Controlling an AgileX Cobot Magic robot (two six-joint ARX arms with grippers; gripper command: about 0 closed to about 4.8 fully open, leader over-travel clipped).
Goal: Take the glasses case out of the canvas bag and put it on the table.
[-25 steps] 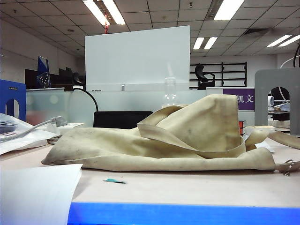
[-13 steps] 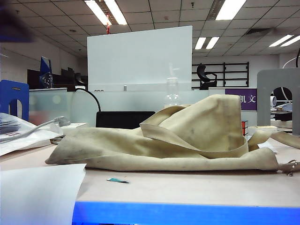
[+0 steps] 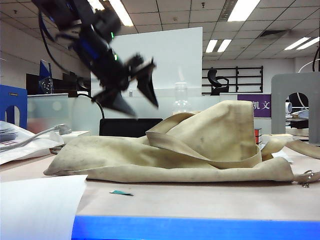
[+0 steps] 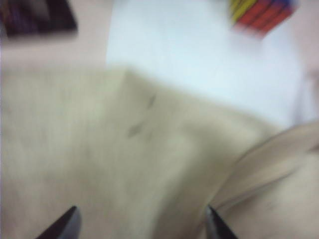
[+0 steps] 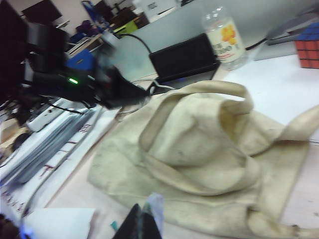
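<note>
Hovering above canvas bag (image 3: 200, 145), left gripper (image 3: 132, 92) sits over bag's left half, fingers spread wide, empty; bag lies below and right of it, long axis running left-right across table (image 3: 200, 200). Right gripper (image 5: 142, 224) pinched closed, empty, near bag's front edge, out of exterior view. Left arm judged nearer bag mouth. Glasses case not visible, presumably inside humped right part. Bag cream, grubby, floppy, strap looped over top
</note>
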